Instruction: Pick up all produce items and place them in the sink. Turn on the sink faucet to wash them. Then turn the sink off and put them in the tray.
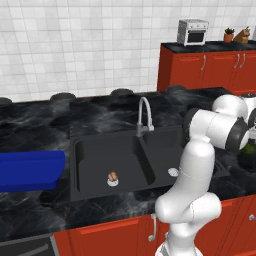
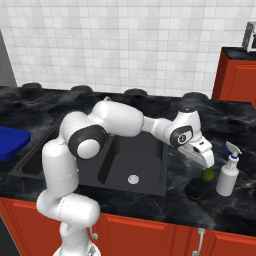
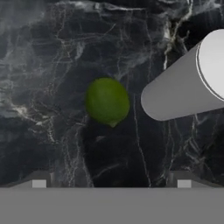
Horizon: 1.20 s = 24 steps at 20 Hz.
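Note:
A dark green ball of produce [image 3: 107, 101] lies on the black marble counter right of the sink [image 2: 145, 150]; it also shows in the right base view [image 2: 208, 174]. My gripper [image 2: 207, 161] hovers just above it, open, its fingertips [image 3: 39, 181] set wide apart with the ball ahead between them. A tan-brown lumpy produce item [image 1: 113, 176] rests on the drain of the left basin of the sink [image 1: 90, 165]. The silver gooseneck faucet [image 1: 145, 115] stands behind the basins. The blue tray [image 1: 30, 170] sits on the counter left of the sink.
A white spray bottle [image 2: 227, 175] stands close to the right of the green ball and looms as a grey cylinder [image 3: 183, 87] in the hand view. A toaster oven [image 1: 193, 31] and small ornaments sit on the far red cabinets.

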Tool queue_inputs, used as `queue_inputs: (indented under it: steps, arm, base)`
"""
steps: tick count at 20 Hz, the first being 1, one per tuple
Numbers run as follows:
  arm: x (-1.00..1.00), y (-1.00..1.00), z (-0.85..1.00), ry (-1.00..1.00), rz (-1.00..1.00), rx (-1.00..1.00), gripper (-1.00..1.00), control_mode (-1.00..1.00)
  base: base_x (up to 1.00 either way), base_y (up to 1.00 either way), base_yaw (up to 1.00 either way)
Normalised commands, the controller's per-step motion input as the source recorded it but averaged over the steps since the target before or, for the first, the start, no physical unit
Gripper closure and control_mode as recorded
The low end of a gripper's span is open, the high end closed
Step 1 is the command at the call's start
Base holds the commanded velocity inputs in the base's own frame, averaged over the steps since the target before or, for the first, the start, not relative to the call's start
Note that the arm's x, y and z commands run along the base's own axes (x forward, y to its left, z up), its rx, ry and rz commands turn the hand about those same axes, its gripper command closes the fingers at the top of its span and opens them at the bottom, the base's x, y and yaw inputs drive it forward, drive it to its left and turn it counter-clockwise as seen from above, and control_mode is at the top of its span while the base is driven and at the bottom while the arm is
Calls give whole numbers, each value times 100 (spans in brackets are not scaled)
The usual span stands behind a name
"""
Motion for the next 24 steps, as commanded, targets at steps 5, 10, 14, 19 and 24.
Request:
queue_inputs:
  steps: [5, 10, 14, 19, 24]
  arm:
    - [11, -12, -13, -1, -20, 0, -100, -100]
    - [14, -8, -19, 0, -18, 0, -100, -100]
    - [18, -10, -15, -2, -12, 0, -100, -100]
    - [12, -17, -17, -1, -11, 0, -100, -100]
    - [5, -23, -18, 0, -9, 1, -100, -100]
  base:
    - [0, 0, 0]
    - [0, 0, 0]
    - [0, 0, 0]
    - [0, 0, 0]
    - [0, 0, 0]
